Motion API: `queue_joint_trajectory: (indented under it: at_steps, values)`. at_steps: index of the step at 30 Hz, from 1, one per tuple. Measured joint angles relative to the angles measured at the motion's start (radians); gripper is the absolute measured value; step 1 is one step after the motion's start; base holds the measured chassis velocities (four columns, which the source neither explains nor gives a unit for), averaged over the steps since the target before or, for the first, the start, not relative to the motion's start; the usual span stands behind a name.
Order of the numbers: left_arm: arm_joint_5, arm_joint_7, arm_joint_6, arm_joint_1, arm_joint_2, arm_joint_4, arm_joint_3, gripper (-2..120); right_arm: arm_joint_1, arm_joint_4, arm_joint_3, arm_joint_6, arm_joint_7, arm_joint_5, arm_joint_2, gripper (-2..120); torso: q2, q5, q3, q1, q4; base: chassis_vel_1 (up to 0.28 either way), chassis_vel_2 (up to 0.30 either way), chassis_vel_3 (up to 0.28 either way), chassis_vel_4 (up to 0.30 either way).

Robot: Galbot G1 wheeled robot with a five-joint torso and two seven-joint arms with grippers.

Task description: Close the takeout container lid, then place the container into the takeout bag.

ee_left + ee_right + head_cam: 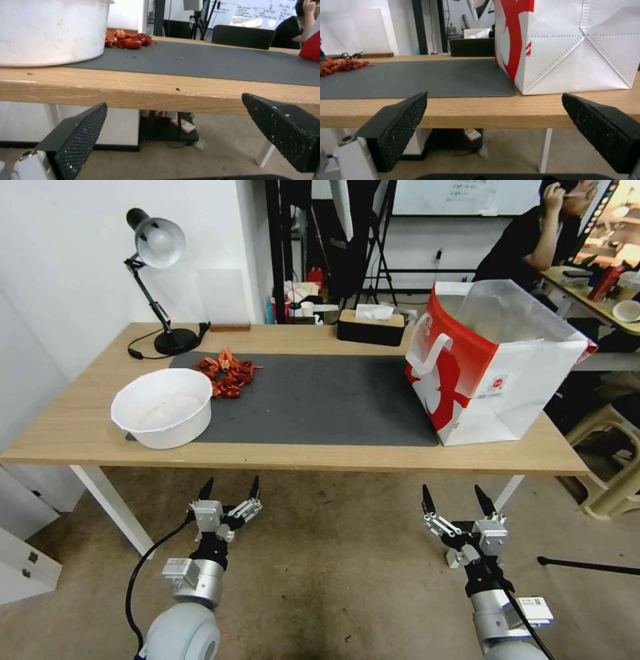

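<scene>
Two grippers hang below the counter (87,427) edge, left gripper (230,492) and right gripper (459,501), both with jaws spread wide and empty. Up ahead of the right jaws stands the takeout bag (490,363), upright, mouth open upward, long axis running away from them.

Takeout bag (490,363) on table (80,427) right; bowl (163,407) left, on mat (320,393).
</scene>
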Motion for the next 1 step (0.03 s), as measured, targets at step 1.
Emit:
queue_joint_trajectory:
  at_steps: [1]
  values:
    - [0.0, 0.0, 0.0, 0.0, 0.0, 0.0, 0.0, 100, 0.0, 0.0, 0.0, 0.0, 0.0, 0.0, 0.0, 100, 0.0, 0.0, 0.0, 0.0, 0.0, 0.0, 0.0, 0.0, 0.0]
